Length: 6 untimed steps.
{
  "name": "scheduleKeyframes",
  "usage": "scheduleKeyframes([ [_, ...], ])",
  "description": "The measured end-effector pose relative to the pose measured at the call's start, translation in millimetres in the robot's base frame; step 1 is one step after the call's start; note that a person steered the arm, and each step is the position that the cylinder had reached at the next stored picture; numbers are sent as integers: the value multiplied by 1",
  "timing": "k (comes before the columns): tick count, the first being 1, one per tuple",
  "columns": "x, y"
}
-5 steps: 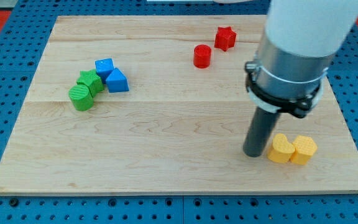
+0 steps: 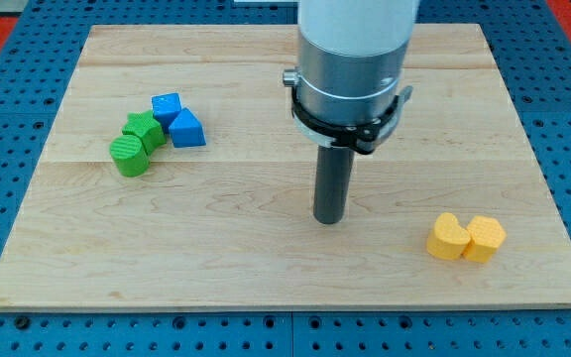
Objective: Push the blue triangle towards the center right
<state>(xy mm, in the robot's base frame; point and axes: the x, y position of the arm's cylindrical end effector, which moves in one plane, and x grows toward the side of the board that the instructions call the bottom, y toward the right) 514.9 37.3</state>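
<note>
The blue triangle (image 2: 187, 129) lies at the board's left, touching a blue cube (image 2: 167, 106) above it and a green star-like block (image 2: 144, 130) to its left. A green cylinder (image 2: 129, 157) sits below the green block. My tip (image 2: 329, 219) rests on the board near the centre, well to the right of and lower than the blue triangle, not touching any block.
Two yellow blocks (image 2: 449, 238) (image 2: 484, 238) sit side by side at the lower right. The arm's wide grey and white body (image 2: 350, 59) hides the top middle of the wooden board (image 2: 266, 258), including the red blocks seen earlier.
My tip has moved left, away from the yellow blocks toward the board's centre. The arm now covers the red cylinder and red star. No block has moved.
</note>
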Motion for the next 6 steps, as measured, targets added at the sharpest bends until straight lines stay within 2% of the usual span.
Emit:
scheduleKeyframes([
  [4, -13, -1],
  [5, -16, -16],
  [6, -40, -30],
])
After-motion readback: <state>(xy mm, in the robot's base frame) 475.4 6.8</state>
